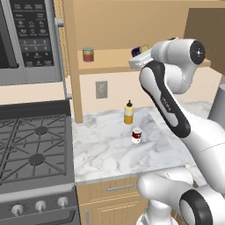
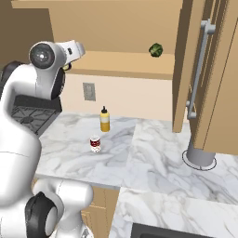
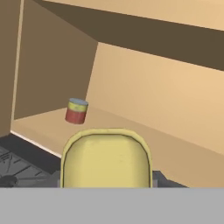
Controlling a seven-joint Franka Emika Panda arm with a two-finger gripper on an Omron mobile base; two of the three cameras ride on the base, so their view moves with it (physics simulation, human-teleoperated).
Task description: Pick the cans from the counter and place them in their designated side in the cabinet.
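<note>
The hand [image 1: 139,53] is gripping the boxy tin [image 3: 106,158] above the cabinet [image 3: 183,153] shelf, right of the banded can [image 3: 76,111]. Releasing too high is risking a topple. The round can [image 1: 136,135] is waiting on the counter [image 1: 105,154].

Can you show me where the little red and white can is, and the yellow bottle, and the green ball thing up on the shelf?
Red-and-white can [image 1: 136,136]: left base view, its side label.
Yellow squeeze bottle [image 2: 105,121]: right base view, its body.
Green round thing [image 2: 155,49]: right base view, its middle.
</note>
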